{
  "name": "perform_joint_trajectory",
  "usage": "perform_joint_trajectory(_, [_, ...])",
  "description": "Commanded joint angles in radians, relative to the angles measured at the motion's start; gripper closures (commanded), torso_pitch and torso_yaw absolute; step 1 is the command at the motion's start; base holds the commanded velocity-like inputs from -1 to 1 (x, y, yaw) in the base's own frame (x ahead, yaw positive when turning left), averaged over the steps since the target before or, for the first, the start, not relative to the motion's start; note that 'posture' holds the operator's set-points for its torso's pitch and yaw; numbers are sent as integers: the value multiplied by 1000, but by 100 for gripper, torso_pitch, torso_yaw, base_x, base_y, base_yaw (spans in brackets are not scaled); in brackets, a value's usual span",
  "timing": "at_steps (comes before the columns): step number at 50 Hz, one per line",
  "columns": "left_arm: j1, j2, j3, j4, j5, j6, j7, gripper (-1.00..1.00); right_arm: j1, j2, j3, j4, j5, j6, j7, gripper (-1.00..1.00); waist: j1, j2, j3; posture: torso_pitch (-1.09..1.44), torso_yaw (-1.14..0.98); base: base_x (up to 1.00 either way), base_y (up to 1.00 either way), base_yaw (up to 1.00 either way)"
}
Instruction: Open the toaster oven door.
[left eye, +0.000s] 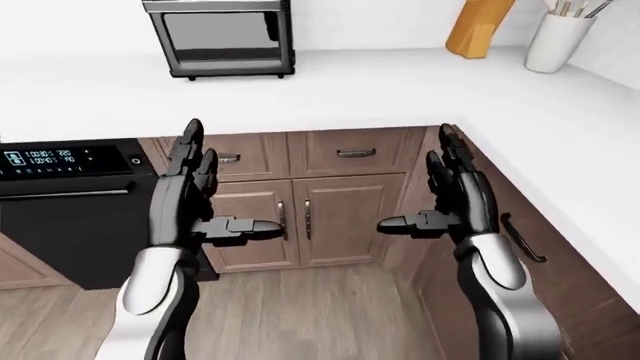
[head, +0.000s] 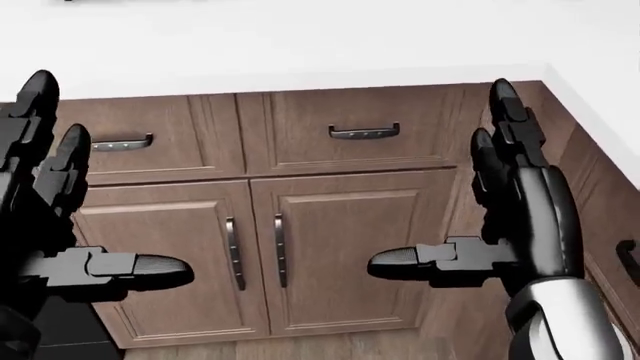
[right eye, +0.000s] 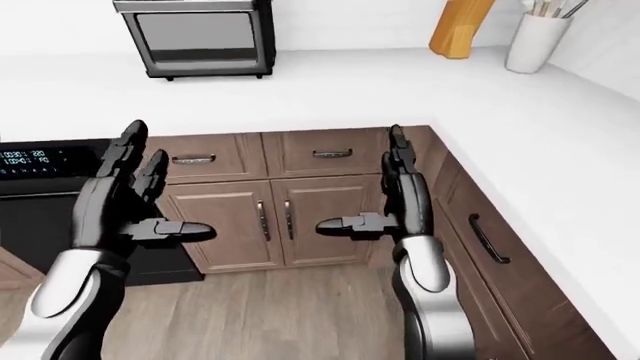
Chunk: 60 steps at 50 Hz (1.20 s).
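**Oven far from both hands**

The oven (left eye: 220, 37) sits door shut on the white bench (left eye: 350, 90), at the left-eye view's top. Below the oven, well apart, left hand (left eye: 195, 199) and right hand (left eye: 450, 199) hover empty, fingers spread, before the cabinets (left eye: 320, 202).

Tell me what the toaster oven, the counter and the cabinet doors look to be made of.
Toaster oven: a dark body with a silvery, metal-looking trim, and a door panel that looks like dark glass, smooth with a faint sheen. Counter: a plain white, matte slab; stone or laminate, the render leaves it open. Cabinet doors: brown wood, with visible grain and raised panels, and dark metal-looking handles.
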Motion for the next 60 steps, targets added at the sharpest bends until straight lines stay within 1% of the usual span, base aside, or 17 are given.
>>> perform_joint_trajectory(1, [-31,13,21,-39,5,-40,7,-100,-31,-1,12,-46,8,-43,9,-100,4,4,-19,0,0,45,0,0])
perform_joint_trajectory(7, [-30,11,24,-47,-15,-35,9,-100,-29,0,13,-46,9,-47,9,-100,-15,65,-15,0,0,45,0,0])
perform_joint_trajectory(10, [-24,11,24,-42,-15,-45,9,-100,-25,1,14,-40,9,-56,10,-100,-15,141,-46,0,0,45,0,0])
perform_joint_trajectory(11, [-20,10,23,-38,-14,-52,8,-100,-23,2,14,-40,9,-56,10,-100,-3,116,-28,0,0,45,0,0])
perform_joint_trajectory(12, [-18,9,23,-37,-14,-55,8,-100,-21,1,14,-37,8,-61,11,-100,-9,129,-10,0,0,45,0,0])
perform_joint_trajectory(20, [-14,8,20,-37,-12,-58,8,-100,-18,3,10,-42,15,-62,10,-100,27,81,-20,0,0,45,0,0])
perform_joint_trajectory(23, [-16,8,19,-42,-12,-53,9,-100,-19,2,11,-39,15,-66,10,-100,34,42,-31,0,0,44,0,0])
perform_joint_trajectory(25, [-16,8,19,-43,-12,-52,9,-100,-19,3,11,-40,16,-65,9,-100,25,-16,-53,0,0,44,0,0])
perform_joint_trajectory(26, [-15,8,19,-44,-12,-51,8,-100,-19,3,12,-42,16,-64,9,-100,18,19,-32,0,0,45,0,0])
perform_joint_trajectory(27, [-15,9,19,-43,-12,-52,8,-100,-19,3,13,-44,16,-63,8,-100,25,0,-9,0,0,45,0,0])
perform_joint_trajectory(37, [-13,9,23,-44,-13,-54,4,-100,-21,13,11,-68,45,-47,0,-100,-8,59,-35,0,0,32,0,0])
perform_joint_trajectory(39, [-10,8,22,-40,-12,-59,3,-100,-16,12,15,-73,51,-56,-1,-100,-12,110,-49,0,0,0,0,0])
perform_joint_trajectory(42, [-11,8,22,-44,-13,-55,5,-100,-14,11,17,-77,56,-56,-5,-100,-6,114,-20,0,0,0,0,0])
perform_joint_trajectory(45, [-11,7,20,-41,-11,-57,6,-100,-11,10,20,-69,56,-61,-2,-100,17,99,-45,0,0,0,0,40])
perform_joint_trajectory(49, [-12,8,20,-42,-11,-55,6,-100,-11,11,21,-69,58,-59,-3,-100,14,58,-38,0,0,0,0,73])
perform_joint_trajectory(52, [-9,6,18,-39,-10,-61,5,-100,-7,12,22,-63,59,-66,-2,-100,12,-20,-40,0,0,0,0,75])
perform_joint_trajectory(60, [-5,5,19,-39,-9,-63,1,-100,-1,10,24,-58,54,-72,-2,-100,-1,18,-35,0,0,0,0,56])
